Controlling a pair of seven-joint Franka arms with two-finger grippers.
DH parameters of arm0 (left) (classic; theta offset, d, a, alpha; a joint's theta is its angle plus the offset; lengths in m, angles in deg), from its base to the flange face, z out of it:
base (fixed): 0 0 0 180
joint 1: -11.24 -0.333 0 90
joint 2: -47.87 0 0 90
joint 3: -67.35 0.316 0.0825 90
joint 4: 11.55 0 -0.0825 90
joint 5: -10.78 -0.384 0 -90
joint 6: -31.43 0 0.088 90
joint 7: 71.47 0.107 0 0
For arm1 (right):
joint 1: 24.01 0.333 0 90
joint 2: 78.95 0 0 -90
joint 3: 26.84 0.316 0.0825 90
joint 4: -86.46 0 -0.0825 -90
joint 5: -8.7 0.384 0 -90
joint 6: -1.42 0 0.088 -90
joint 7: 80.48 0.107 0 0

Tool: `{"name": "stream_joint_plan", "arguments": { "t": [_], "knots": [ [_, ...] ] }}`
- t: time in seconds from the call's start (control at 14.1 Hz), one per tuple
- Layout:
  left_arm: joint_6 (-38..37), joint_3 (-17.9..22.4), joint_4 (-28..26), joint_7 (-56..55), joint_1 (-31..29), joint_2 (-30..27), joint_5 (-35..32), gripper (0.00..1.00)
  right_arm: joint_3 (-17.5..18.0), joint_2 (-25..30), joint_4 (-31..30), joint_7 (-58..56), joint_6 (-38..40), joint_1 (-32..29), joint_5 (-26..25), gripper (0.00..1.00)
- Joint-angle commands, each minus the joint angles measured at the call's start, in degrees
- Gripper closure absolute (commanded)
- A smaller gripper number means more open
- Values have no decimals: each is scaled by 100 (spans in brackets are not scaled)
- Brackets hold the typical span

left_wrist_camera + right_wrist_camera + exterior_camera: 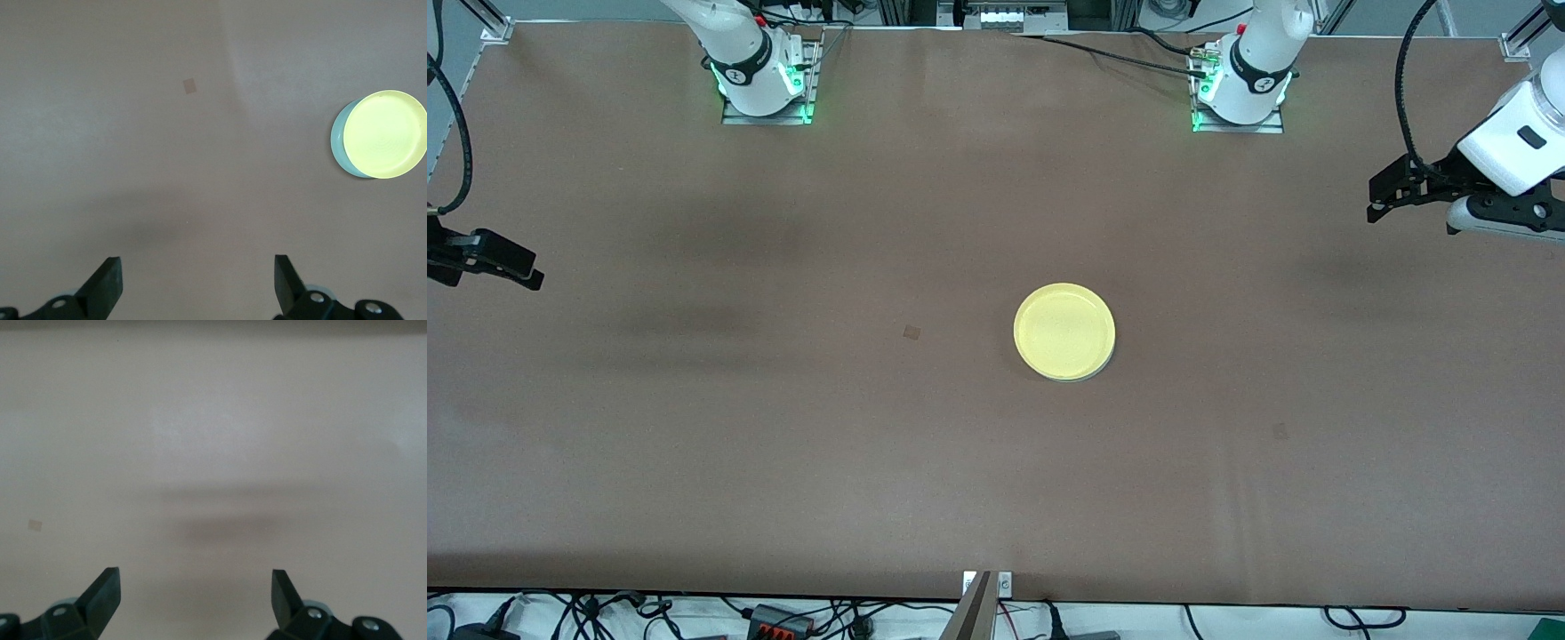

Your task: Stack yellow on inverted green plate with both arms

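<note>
Front view shows the yellow (1064,331) plate already on the green plate (1080,376) mid-counter (694,427), with the left hand (1383,197) and right hand (511,267) raised over opposite ends, both empty. Left wrist view has wide-spread fingers (107,288) and a stack with the top plate about centred on the lower one. Right wrist view shows spread fingers (103,590) over bare counter.

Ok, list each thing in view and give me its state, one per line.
yellow plate: upright, stacked on the green plate.
green plate: under the yellow plate, only an edge showing.
left gripper: open, empty, over the left arm's end of the table.
right gripper: open, empty, over the right arm's end.
</note>
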Motion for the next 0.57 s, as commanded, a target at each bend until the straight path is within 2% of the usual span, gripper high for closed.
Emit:
{"name": "stream_joint_plan", "arguments": {
  "t": [0.0, 0.36, 0.5],
  "knots": [
    [-64, -5, 130, 89, -6, 61, 102, 0, 110, 535, -691, -101, -72, -107, -82, 0],
    [-73, -5, 130, 89, -6, 61, 102, 0, 110, 1371, -1932, -101, -528, -90, -109, 0],
    [-73, -5, 130, 89, -6, 61, 93, 0, 118, 1539, -2161, -101, -521, -90, -109, 0]
  ]
}}
